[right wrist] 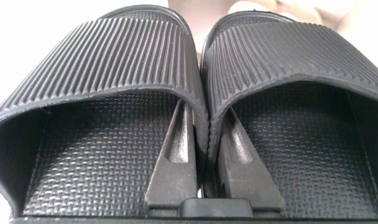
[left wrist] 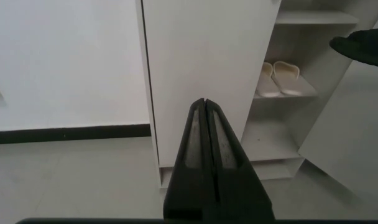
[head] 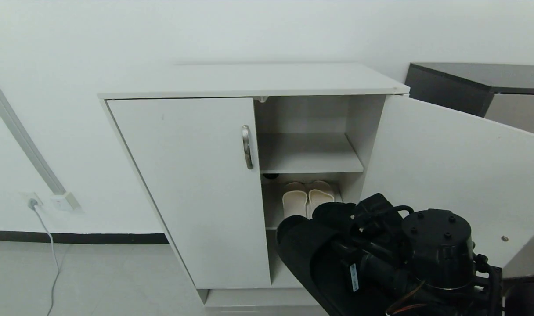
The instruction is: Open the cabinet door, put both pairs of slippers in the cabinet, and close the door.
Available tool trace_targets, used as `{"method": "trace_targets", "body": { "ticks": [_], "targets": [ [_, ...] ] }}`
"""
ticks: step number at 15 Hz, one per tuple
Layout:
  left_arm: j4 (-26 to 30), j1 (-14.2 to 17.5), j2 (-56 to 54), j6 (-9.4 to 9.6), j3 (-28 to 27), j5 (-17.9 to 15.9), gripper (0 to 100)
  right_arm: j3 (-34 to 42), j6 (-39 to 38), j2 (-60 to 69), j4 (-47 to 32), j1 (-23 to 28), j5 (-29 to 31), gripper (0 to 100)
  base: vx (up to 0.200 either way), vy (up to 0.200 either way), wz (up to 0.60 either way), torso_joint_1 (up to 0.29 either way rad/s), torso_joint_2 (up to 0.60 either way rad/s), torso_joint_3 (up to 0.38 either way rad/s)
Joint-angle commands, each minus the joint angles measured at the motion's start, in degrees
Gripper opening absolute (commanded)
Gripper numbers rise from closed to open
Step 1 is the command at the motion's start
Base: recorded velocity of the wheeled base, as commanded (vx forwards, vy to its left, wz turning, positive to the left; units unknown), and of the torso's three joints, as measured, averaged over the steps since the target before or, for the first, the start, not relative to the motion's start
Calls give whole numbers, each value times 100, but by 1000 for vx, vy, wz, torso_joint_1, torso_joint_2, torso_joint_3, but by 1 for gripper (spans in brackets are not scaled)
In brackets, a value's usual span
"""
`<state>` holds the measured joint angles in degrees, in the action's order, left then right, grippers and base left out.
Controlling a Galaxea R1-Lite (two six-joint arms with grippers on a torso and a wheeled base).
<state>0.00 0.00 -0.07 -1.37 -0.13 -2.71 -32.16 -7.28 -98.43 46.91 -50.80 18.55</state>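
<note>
Slippers (right wrist: 108, 74), black, sit pinched in right jaws; left jaws pressed together.

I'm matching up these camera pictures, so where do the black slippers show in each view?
Head view: black slippers low, right of centre, in front of the open cabinet.
Left wrist view: a dark toe poking in beside the shelves.
Right wrist view: close up, side by side, right gripper pinching their inner walls.
Shared landmark: pale slippers on the shelf.

A white wall (head: 73, 44) meets grey floor (head: 109, 272) at black skirting (head: 95, 238).
</note>
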Motion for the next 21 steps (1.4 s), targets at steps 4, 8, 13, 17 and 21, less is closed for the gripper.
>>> {"method": "trace_targets", "body": {
  "ticks": [4, 8, 13, 17, 21],
  "targets": [
    [0, 0, 7, -4, 5, -2, 0, -1, -2, -10, 2, -18, -1, 0, 0, 0, 0, -30, 437, 400],
    [0, 0, 7, -4, -4, -2, 0, 8, -2, -19, 2, -18, -1, 0, 0, 0, 0, 0, 128, 128],
    [0, 0, 7, -4, -4, -2, 0, -1, -2, -27, 2, -18, -1, 0, 0, 0, 0, 0, 0, 0],
    [0, 0, 7, -4, -4, -2, 0, -1, -2, -54, 11, -27, -1, 0, 0, 100, 0, 2, 2, 4],
    [0, 0, 7, -4, -4, -2, 0, -168, 33, -150, 169, -27, 263, 0, 0, 50, 0, -3, 1, 3]
  ]
}}
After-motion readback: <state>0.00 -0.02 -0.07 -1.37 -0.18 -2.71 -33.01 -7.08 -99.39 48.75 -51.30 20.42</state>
